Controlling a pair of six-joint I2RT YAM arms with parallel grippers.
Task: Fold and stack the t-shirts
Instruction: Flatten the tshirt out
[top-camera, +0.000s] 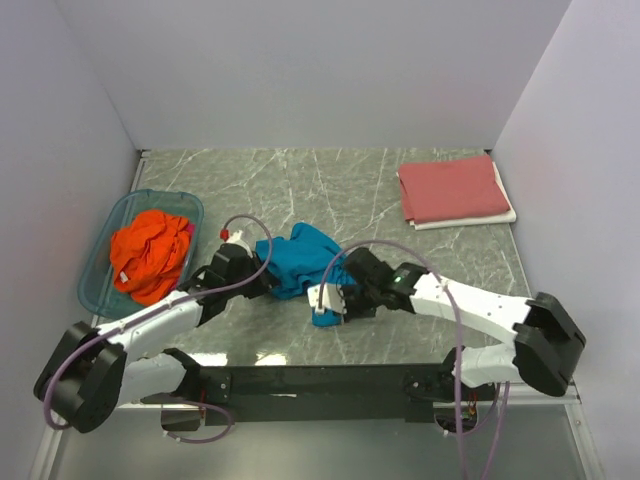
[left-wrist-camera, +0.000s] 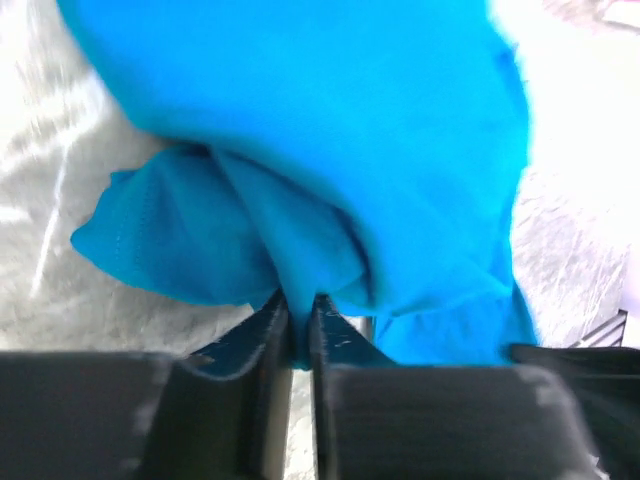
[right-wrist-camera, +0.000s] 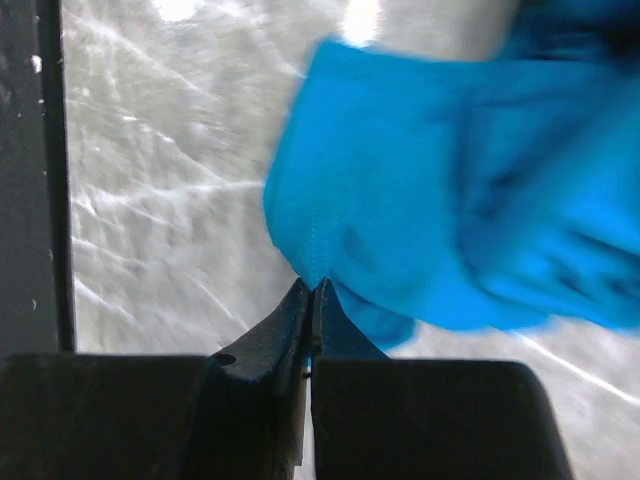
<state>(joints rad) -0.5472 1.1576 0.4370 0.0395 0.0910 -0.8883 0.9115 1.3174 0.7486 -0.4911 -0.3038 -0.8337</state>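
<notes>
The left end effector pinches a bunched fold of the teal t-shirt, heaped just ahead of it on the tabletop. The right end effector nips the same shirt's edge. A tub holding the orange t-shirt sits beside the left end effector, and the folded red t-shirt lies well beyond the right one.

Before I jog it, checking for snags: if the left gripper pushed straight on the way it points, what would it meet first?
The crumpled teal blue cloth t-shirt: the left gripper is shut on a fold of it, with the bunched cloth directly ahead.
</notes>
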